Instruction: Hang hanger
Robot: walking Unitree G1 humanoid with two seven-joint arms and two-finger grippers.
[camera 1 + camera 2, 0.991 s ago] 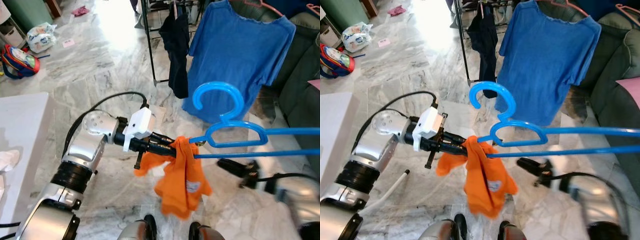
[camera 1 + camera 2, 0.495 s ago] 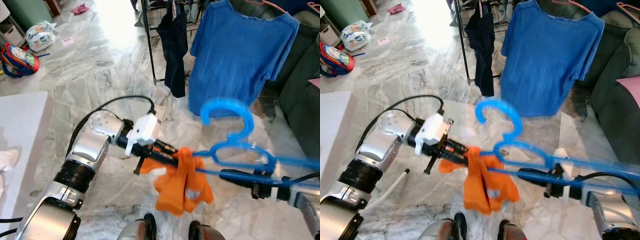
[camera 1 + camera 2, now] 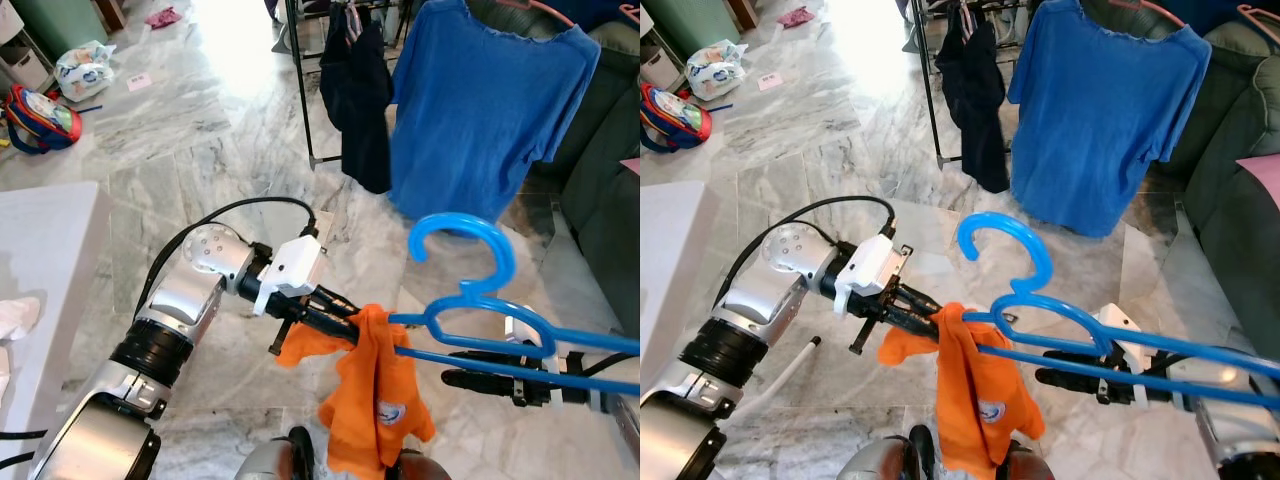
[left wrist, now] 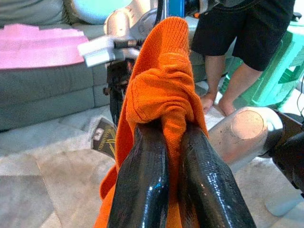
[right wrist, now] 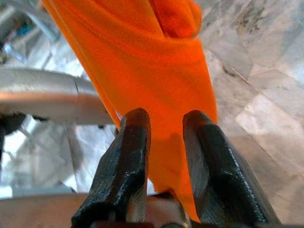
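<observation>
Marble floor (image 3: 180,150) below; left gripper (image 3: 345,322) jaws pinch soft orange cloth (image 3: 380,400) draped on light, stiff blue plastic hanger (image 3: 470,300); right gripper (image 3: 455,378) jaws slightly apart; best held by its bar.

A grey marble floor (image 3: 190,140) runs sunlit past a white table (image 3: 45,260) to a dark green sofa (image 3: 610,190).

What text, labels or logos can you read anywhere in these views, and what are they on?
No text can be read.
Round blue-and-white logo on the orange garment: too small to read.
Printed label on the floor behind the garment: blurred.
Printed plastic bag on the floor: markings too small.
</observation>
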